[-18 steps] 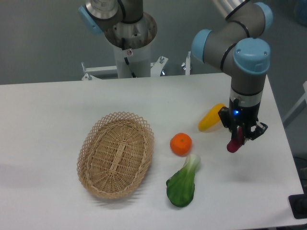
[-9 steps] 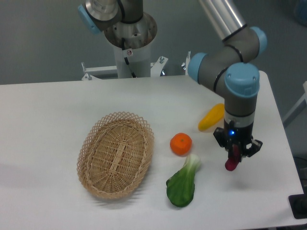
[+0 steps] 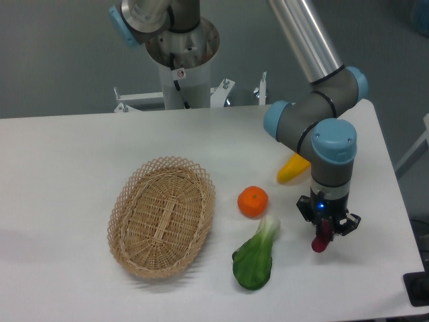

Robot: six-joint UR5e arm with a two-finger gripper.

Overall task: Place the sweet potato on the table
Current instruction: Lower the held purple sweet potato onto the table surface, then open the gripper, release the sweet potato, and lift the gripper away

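The gripper (image 3: 323,235) is closed around the sweet potato (image 3: 320,241), holding it upright just right of the green leafy vegetable (image 3: 255,259), with its lower end at or just above the white table (image 3: 80,154); contact cannot be told
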